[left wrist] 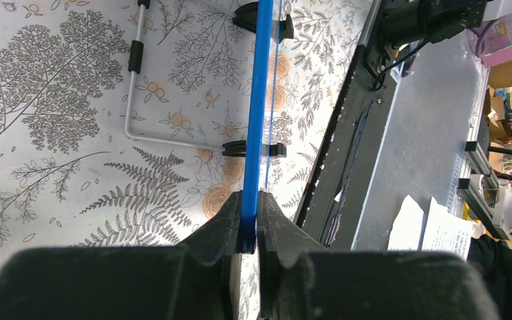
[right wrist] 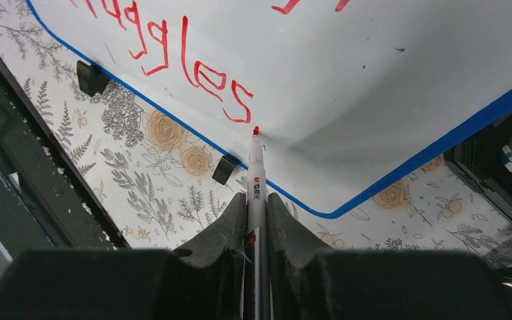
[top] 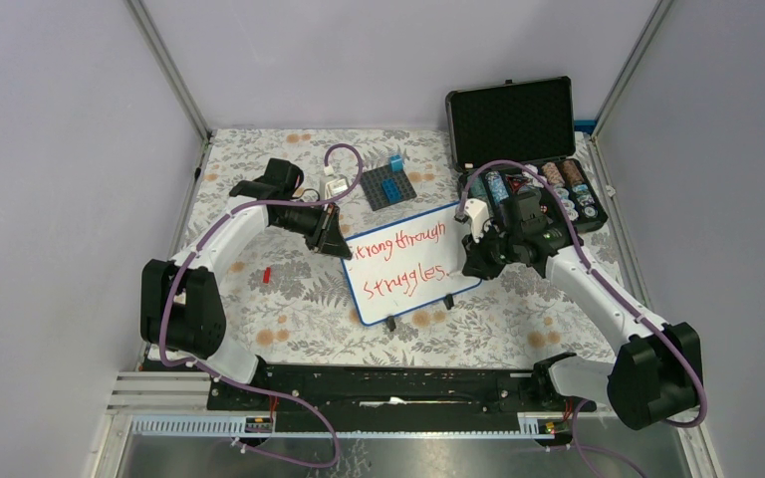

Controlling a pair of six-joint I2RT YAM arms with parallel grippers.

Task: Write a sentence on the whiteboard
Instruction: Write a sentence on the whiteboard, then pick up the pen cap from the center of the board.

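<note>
The whiteboard [top: 390, 304] lies tilted in the middle of the table, blue-rimmed, with "Strong through struggles." written on it in red. My left gripper [top: 337, 242] is shut on its left edge; in the left wrist view the blue rim [left wrist: 259, 100] runs edge-on between the closed jaws of that gripper [left wrist: 250, 200]. My right gripper [top: 468, 264] is over the board's right end, shut on a white marker [right wrist: 256, 173]. In the right wrist view the marker's red tip [right wrist: 256, 131] touches the whiteboard [right wrist: 347, 67] just past the last letter, and the right gripper [right wrist: 257, 200] clamps the barrel.
An open black foam-lined case [top: 510, 110] with poker chips [top: 563, 189] stands at the back right, close behind the right arm. A dark baseplate with blue bricks [top: 388, 186] lies behind the board. A small red piece [top: 267, 274] lies at the left. The black base rail [top: 398, 383] runs along the front.
</note>
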